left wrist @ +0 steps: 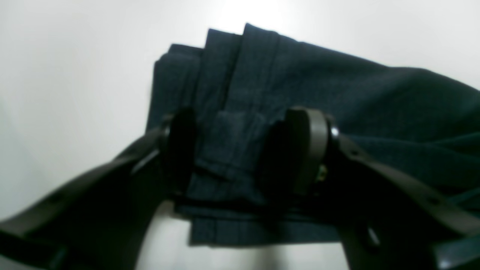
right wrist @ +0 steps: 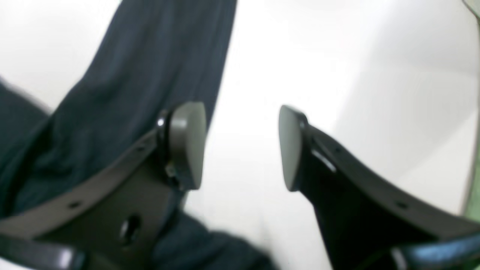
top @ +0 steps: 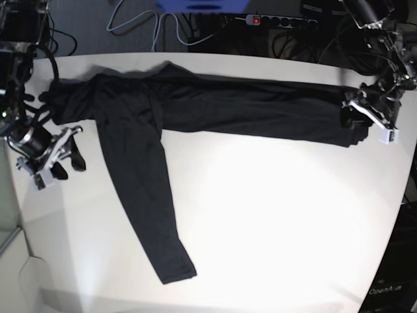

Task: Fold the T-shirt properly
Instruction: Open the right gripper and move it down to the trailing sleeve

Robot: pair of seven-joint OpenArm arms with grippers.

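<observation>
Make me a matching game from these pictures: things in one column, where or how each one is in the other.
1 T-shirt
2 left gripper
3 right gripper
4 power strip

A open over bare table
B black, spread out
C behind the table's far edge
D open astride the T-shirt's bunched end

Pairs: 1-B, 2-D, 3-A, 4-C

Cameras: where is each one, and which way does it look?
Left wrist: on the left arm, looking down past its open left gripper at the T-shirt.
Right wrist: on the right arm, looking past its open right gripper at the white table.
Base: high up, looking down at the whole table and both arms.
All show the T-shirt.
</observation>
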